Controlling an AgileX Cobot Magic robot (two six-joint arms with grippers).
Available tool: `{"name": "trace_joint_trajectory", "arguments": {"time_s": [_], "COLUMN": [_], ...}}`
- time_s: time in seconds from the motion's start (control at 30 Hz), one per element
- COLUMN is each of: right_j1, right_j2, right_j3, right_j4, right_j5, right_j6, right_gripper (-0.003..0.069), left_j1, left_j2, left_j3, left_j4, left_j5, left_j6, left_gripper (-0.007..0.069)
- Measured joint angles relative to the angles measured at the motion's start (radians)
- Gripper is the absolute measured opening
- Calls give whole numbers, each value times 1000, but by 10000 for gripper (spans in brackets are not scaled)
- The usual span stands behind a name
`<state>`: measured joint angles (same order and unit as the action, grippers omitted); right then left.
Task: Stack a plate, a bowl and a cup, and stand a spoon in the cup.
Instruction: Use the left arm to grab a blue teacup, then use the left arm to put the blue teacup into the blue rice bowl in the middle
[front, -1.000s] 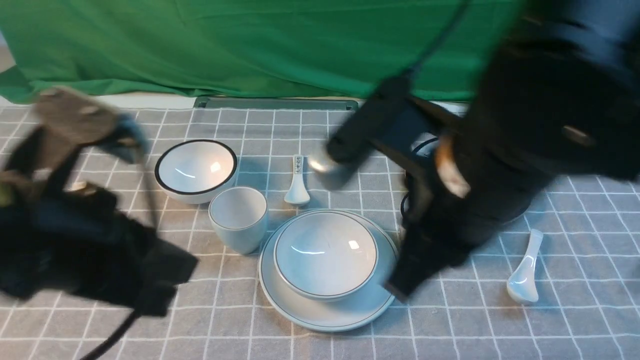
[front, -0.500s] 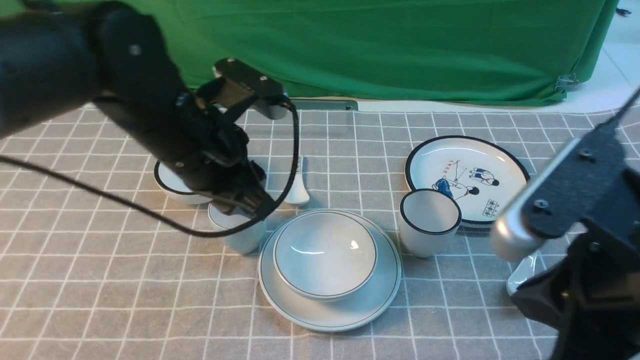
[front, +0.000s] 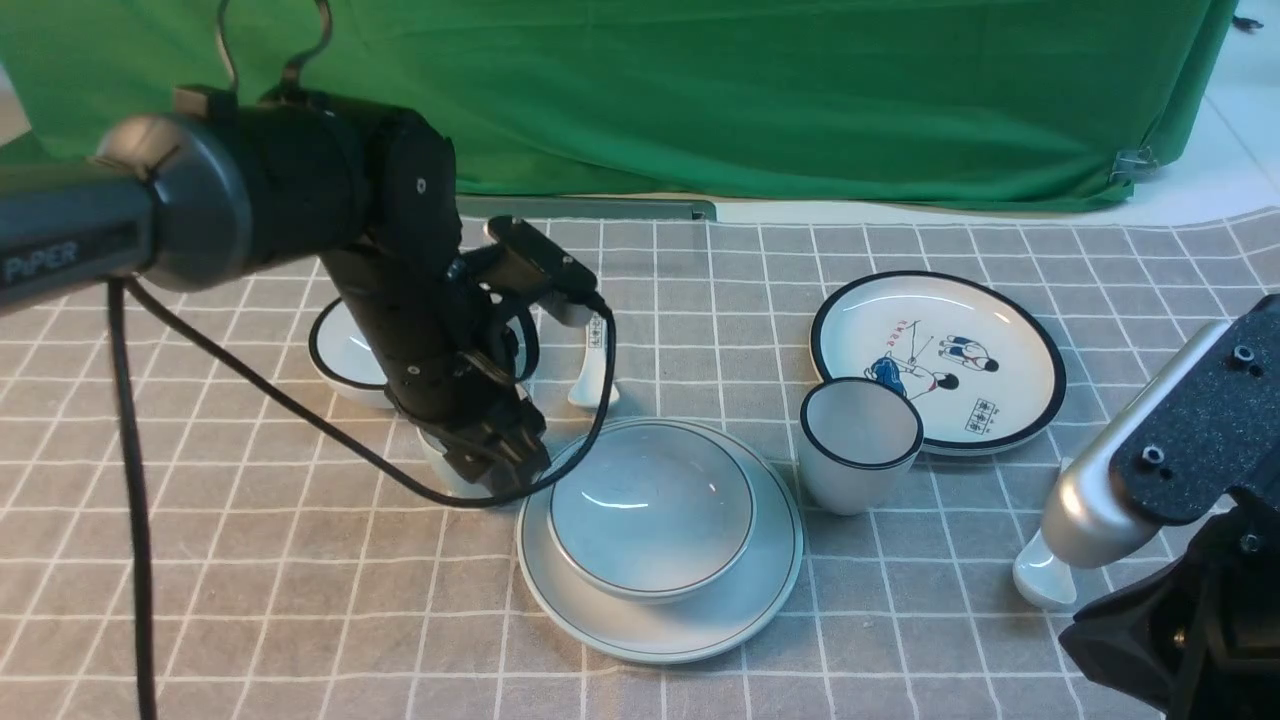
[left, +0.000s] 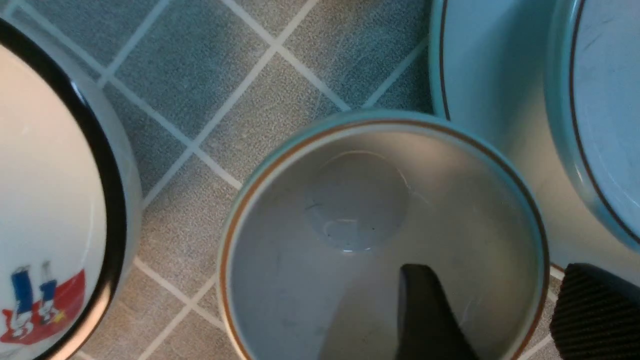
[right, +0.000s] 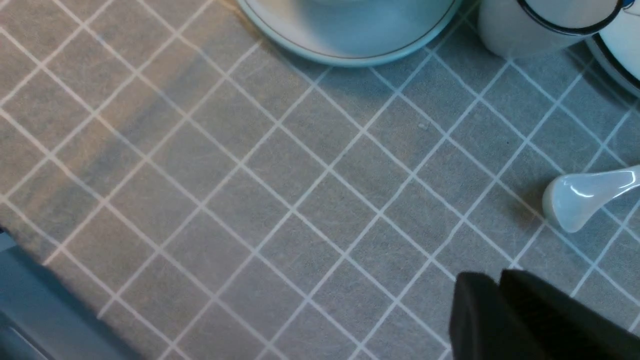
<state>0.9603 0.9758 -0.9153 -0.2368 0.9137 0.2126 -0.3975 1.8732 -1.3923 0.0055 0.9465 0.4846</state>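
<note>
The bowl (front: 650, 520) sits in the plate (front: 700, 630) at the table's middle front. Left of them stands the cup (left: 350, 200), mostly hidden behind my left arm in the front view, where only a pale edge of the cup (front: 440, 472) shows. My left gripper (left: 495, 270) is open over its rim, one finger inside the cup and the other outside, between cup and plate (left: 480, 75). The plain spoon (right: 585, 195) lies at the right; the spoon (front: 1040, 580) is partly behind my right arm. My right gripper (right: 492, 277) is shut, empty, above the cloth short of the spoon.
A black-rimmed bowl (front: 345, 355) sits behind the left arm. A patterned spoon (front: 597, 365) lies behind the plate. A black-rimmed cup (front: 860, 440) and a cartoon plate (front: 940, 355) stand at the right. A green backdrop (front: 700, 90) closes the far side.
My left arm swung in from the left, came down over the cup and opened its jaws. My right arm pulled back from the middle to the lower right.
</note>
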Motion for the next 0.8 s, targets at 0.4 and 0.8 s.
{"name": "trace_joint_trajectory", "arguments": {"time_s": [0.4,0.8], "right_j1": [0,0], "right_j2": [-7,-132], "right_j3": [2,3], "right_j4": [2,3], "right_j5": [21,43], "right_j6": [7,48], "right_gripper": [98,105], "left_j1": [-14,-240], "left_j2": [-57,-50], "left_j3": [-43,-89], "left_j4": [2,-44], "left_j5": [101,91], "left_j6": [-54,-48], "left_gripper": [29,29]}}
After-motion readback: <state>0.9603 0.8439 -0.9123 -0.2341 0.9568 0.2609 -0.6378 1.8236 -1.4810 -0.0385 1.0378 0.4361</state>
